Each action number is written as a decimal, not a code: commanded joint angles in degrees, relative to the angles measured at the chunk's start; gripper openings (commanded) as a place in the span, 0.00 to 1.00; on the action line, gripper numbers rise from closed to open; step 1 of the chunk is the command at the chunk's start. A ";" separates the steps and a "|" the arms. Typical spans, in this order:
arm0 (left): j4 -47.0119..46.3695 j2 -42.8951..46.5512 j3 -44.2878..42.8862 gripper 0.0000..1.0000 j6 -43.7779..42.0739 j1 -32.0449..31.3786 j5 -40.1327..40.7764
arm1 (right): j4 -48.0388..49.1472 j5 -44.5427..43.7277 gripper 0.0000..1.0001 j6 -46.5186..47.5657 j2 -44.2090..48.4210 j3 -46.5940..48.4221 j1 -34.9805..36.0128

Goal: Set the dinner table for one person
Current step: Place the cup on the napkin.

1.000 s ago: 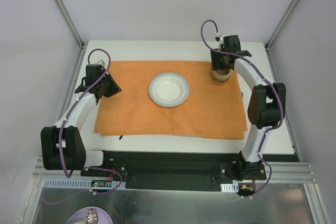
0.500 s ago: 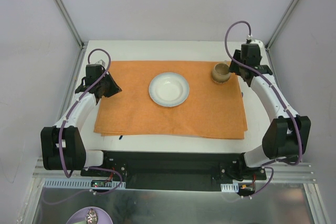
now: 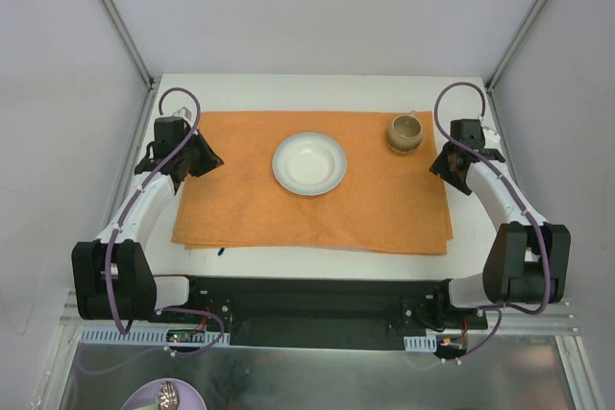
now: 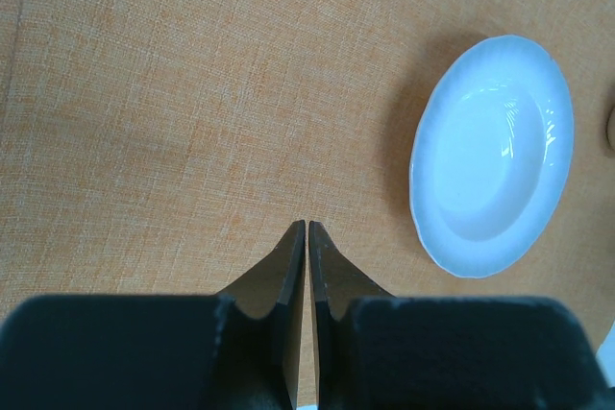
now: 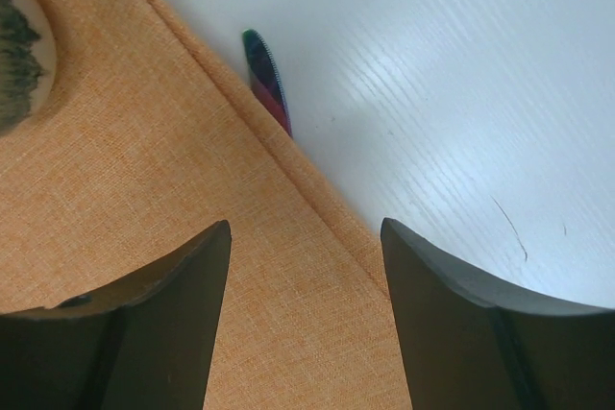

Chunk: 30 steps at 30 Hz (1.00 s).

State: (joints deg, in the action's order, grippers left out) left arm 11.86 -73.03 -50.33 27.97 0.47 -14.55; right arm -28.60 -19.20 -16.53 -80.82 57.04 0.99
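The dinner table [image 3: 317, 93] is a white top carrying an orange cloth placemat [image 3: 317, 213]. On the cloth's middle lies a white plate [image 3: 308, 163], which the left wrist view shows at the right [image 4: 490, 156]. A tan cup [image 3: 405, 133] stands upright at the cloth's back right corner; its edge shows top left in the right wrist view [image 5: 14, 55]. My left gripper [image 3: 197, 156] hovers over the cloth's left end, shut and empty [image 4: 307, 226]. My right gripper [image 3: 444, 162] is open and empty [image 5: 305, 228] over the cloth's right edge, apart from the cup.
A thin blue-green and red sliver [image 5: 267, 79] pokes out from under the cloth's right edge. A small dark mark [image 3: 220, 251] lies by the cloth's front left corner. Below the table edge sits a purple dish [image 3: 168, 397]. Metal posts [image 3: 120, 21] rise at the back corners.
My right gripper has let go of the cup, opened wider and drawn back to the right and nearer. The cup now stands alone on the cloth. The left arm has barely moved.
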 commanded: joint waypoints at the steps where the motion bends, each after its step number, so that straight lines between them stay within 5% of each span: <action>1: -0.52 2.20 0.40 0.04 0.95 0.15 -0.75 | -1.89 -3.90 0.68 -4.29 2.07 -0.43 -1.95; 11: -0.52 1.67 0.32 0.04 0.95 0.15 -0.75 | 0.82 -1.46 0.68 -4.30 -5.66 -2.28 -10.30; 30: -0.52 0.97 0.14 0.04 0.78 0.23 -0.31 | 1.18 5.75 0.69 -0.25 -9.97 -1.93 -11.10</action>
State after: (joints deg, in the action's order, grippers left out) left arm 11.86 -72.58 -50.19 27.97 0.47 -14.55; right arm -27.24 -14.66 -17.63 -90.50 54.63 -9.82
